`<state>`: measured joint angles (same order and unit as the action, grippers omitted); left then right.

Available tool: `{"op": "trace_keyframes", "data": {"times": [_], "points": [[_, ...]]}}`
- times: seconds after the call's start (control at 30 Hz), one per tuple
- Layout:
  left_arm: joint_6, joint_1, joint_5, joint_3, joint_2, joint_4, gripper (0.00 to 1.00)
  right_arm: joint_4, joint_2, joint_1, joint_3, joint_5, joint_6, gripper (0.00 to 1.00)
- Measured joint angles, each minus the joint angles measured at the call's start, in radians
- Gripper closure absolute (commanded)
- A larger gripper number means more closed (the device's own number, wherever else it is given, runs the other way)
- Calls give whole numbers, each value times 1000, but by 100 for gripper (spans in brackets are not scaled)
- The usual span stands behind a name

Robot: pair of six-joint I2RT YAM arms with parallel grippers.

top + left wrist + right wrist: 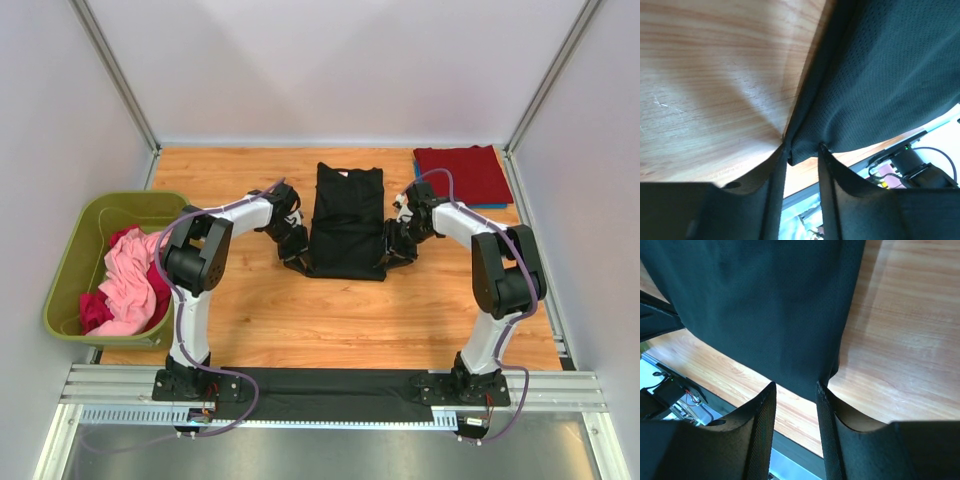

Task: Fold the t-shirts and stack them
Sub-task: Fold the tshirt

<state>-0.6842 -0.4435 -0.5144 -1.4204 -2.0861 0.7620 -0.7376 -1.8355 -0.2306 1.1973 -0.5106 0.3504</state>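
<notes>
The black t-shirt (346, 222) lies flat mid-table, well right of the olive bin (75, 250) (pink and magenta shirts (128, 285) inside). The left gripper (802, 152) is open at its near-left corner; the right gripper (795, 390) is open at its near-right corner.

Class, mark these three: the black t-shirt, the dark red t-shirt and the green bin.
black t-shirt (346, 225): top view, middle of the cloth.
dark red t-shirt (462, 173): top view, centre of the fold.
green bin (68, 265): top view, left wall.
</notes>
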Motion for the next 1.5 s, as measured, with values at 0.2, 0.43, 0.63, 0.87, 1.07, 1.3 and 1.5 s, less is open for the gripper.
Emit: {"op": "trace_keyframes", "data": {"times": [0.2,0.43,0.63,0.87,1.07,1.3,1.5], "points": [[14,0,11,8,0,0,86,10,1,0,-34,21,-1,53],[39,0,32,8,16,48,57,-9,46,0,-53,56,-4,53],[41,0,43,4,43,67,54,-6,55,0,-61,48,-9,55],[45,0,48,2,35,63,73,30,14,0,-64,14,-12,59],[49,0,31,3,-2,40,100,76,5,0,-100,-17,-5,96],[17,0,63,59,37,59,100,124,51,0,-199,-10,29,100],[5,-4,87,243,181,82,100,139,191,-42,-353,-11,69,100]]}}
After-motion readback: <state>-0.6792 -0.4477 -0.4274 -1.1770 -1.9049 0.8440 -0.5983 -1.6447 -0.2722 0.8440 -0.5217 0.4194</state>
